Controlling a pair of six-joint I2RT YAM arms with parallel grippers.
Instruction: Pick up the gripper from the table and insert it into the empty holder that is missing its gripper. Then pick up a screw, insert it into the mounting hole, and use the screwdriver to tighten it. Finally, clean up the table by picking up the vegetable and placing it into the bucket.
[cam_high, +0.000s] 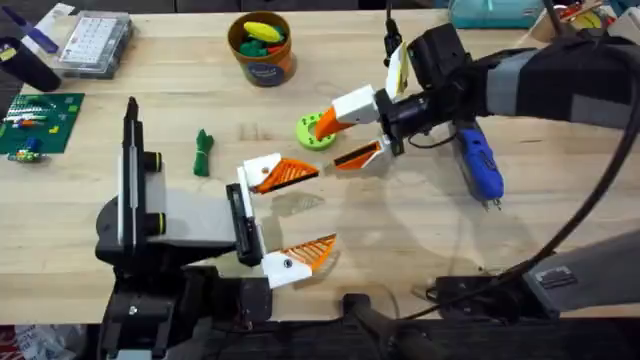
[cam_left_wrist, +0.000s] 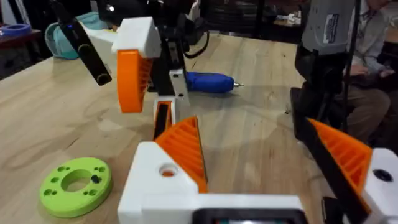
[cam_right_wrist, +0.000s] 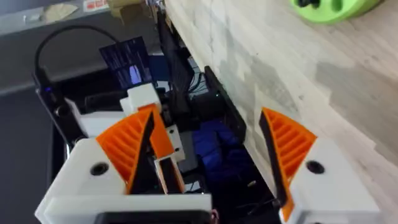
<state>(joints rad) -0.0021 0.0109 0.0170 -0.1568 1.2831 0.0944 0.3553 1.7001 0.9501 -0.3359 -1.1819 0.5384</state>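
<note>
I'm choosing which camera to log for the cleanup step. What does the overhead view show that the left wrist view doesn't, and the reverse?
Overhead alone: the vegetable lying on the table, and the bucket at the far edge, toy food already inside.
Left wrist alone: a person beyond the table.
Both: the lime-green ring, the screwdriver lying flat, and the right gripper, open.

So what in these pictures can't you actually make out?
- The bucket: overhead, its rim hides whatever lies under the yellow and green toys.
- The clear compartment box: overhead, its contents are too small to tell.
- The green ring: the right wrist view's edge cuts it off.
- The screwdriver: in the left wrist view, its rear end sits behind the right gripper.
</note>
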